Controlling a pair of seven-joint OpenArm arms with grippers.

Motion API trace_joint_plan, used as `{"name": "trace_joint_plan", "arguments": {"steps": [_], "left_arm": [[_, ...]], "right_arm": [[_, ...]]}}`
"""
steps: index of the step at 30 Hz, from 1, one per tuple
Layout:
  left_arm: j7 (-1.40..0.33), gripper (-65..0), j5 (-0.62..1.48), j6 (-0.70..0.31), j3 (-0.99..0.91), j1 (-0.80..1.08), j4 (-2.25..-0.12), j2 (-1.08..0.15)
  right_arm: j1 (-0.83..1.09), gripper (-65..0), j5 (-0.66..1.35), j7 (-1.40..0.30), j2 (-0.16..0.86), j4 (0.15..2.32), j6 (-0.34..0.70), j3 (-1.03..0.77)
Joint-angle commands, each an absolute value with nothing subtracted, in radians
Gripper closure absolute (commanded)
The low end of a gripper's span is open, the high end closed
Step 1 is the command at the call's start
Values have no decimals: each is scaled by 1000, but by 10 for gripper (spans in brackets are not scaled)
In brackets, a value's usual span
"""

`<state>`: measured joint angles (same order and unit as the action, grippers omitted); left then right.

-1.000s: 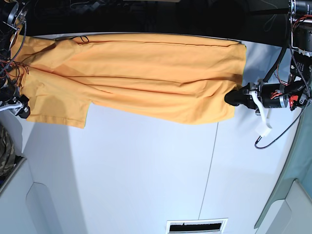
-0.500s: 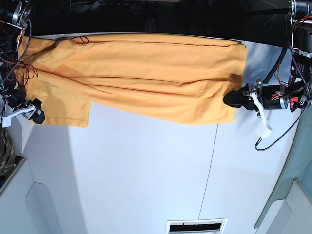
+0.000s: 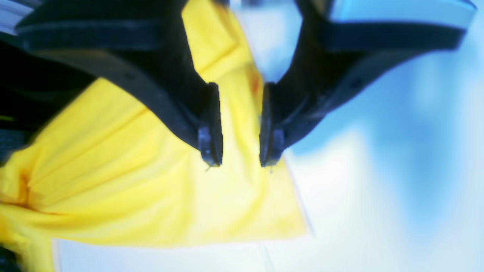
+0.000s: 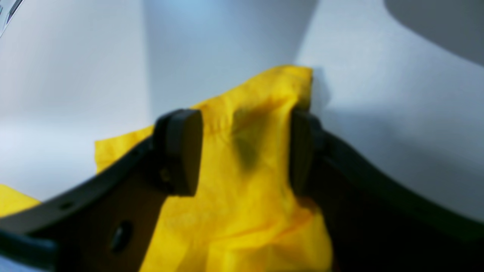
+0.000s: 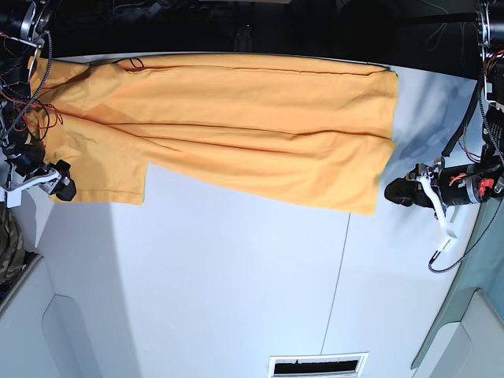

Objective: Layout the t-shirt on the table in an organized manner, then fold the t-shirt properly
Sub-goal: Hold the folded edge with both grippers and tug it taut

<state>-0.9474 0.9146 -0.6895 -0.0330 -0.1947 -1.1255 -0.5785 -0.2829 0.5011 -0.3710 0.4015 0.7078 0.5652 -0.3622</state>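
Now t-shirt [image 5: 236, 126] clear of left claw [image 5: 391, 191].

T-shirt [image 5: 236, 126] plain orange-yellow; table [image 5: 236, 283] white, dark seams.

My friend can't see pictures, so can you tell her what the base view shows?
An orange-yellow shirt lies spread along the far edge of a white table, one sleeve hanging toward the near side. The left tool sits just off the shirt's right edge, not touching it, and the right tool is at the sleeve on the left.
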Motion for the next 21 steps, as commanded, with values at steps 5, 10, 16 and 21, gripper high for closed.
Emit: {"name": "trace_joint_plan", "arguments": {"steps": [5,10,16,21], "left_arm": [[-756,-246,773,-661,-39,-223,-1103,-559],[-693,-258,684,-636,-39,-270,-974,-492],[-677,-258,662,-640,-39,-310,-836,-447],[-676,-258,661,-658,-39,-310,-834,-418]], "right_arm": [[-288,-351,479,-418,406,709,557,-358],[-288,-351,479,-419,406,709,557,-358],[-288,-351,479,-422,406,709,557,-358],[-288,-351,479,-423,403,709,560,-358]]}}
